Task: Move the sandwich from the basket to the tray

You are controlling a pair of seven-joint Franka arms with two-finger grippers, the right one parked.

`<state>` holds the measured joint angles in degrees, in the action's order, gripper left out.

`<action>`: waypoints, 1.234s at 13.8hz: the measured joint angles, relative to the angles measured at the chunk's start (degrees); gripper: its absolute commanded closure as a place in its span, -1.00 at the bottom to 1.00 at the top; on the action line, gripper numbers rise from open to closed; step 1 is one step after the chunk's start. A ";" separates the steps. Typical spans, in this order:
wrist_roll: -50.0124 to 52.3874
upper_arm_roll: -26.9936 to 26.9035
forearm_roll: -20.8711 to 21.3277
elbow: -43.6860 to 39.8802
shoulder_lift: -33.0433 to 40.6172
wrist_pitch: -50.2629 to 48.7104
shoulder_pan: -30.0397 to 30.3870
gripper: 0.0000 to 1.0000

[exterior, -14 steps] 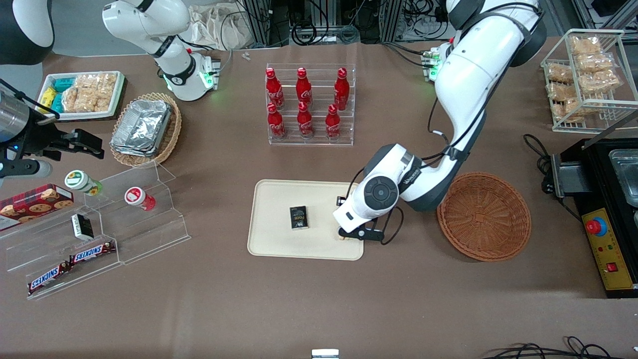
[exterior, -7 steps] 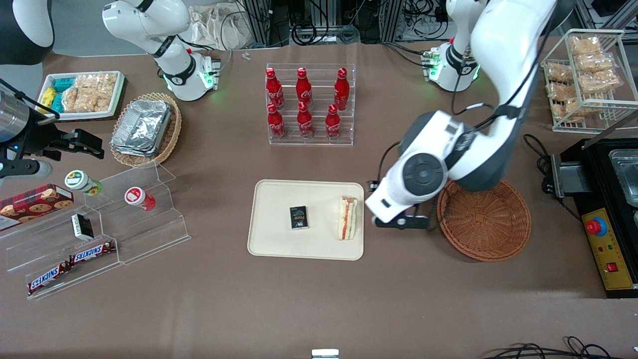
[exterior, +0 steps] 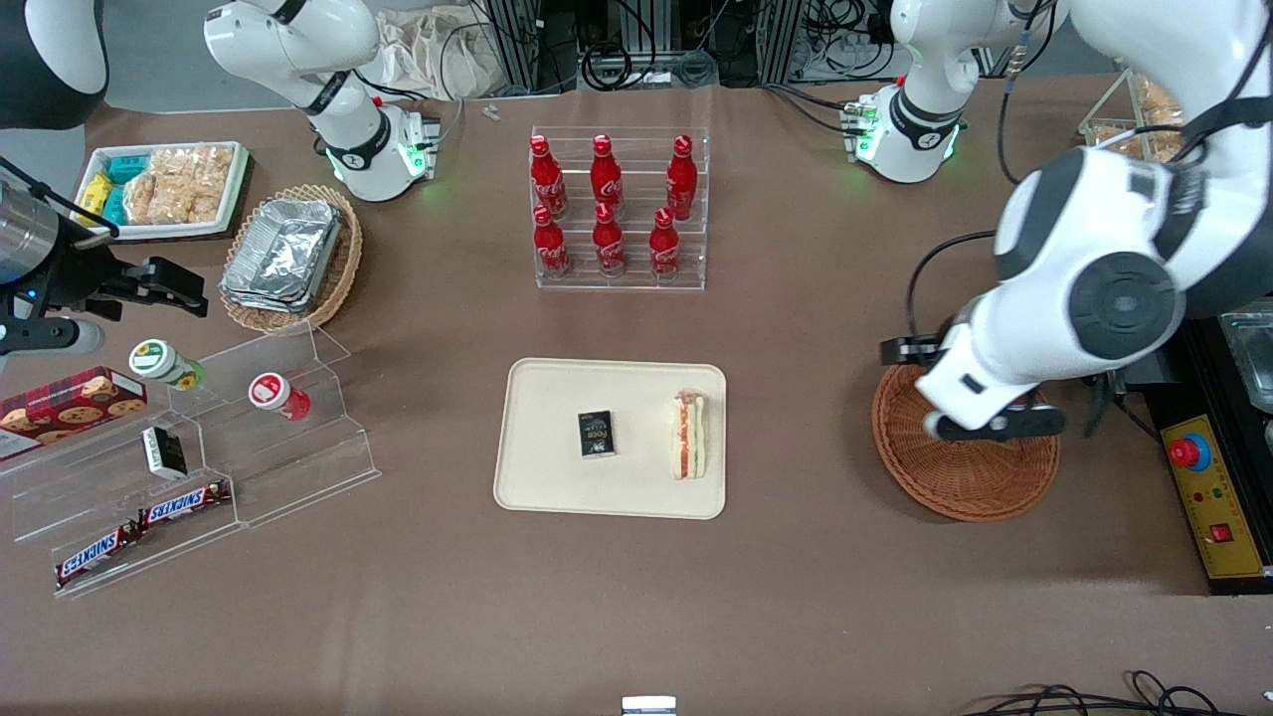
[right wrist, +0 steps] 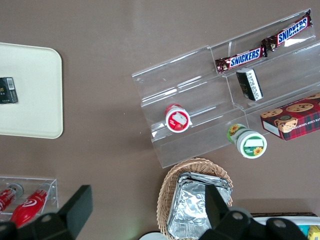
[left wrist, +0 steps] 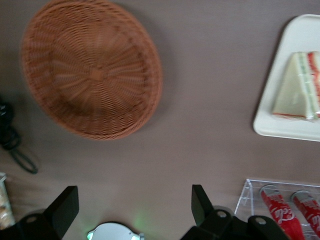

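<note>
My jaws (exterior: 990,426) hang spread and holding nothing over the empty basket (exterior: 960,482), the sandwich (exterior: 690,448) lies flat at the tray's (exterior: 557,487) three o'clock edge, so I'd simply retreat high, well clear.

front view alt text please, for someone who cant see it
The sandwich lies on the cream tray beside a small black box, at the tray's edge toward the working arm's end. The left arm's end effector hangs open and empty above the empty wicker basket. A rack of red bottles stands farther from the camera.
</note>
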<state>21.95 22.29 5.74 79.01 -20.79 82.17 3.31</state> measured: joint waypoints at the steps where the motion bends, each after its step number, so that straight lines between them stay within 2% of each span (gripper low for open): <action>1: -0.53 -0.05 0.00 0.12 0.65 -0.75 1.51 -1.00; 5: -6.54 -0.08 0.82 0.19 1.40 -4.09 6.42 -1.00; 17: -10.18 -1.12 3.28 0.63 1.68 -5.54 8.17 -1.00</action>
<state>11.77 21.17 9.02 79.64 -19.11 76.62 11.48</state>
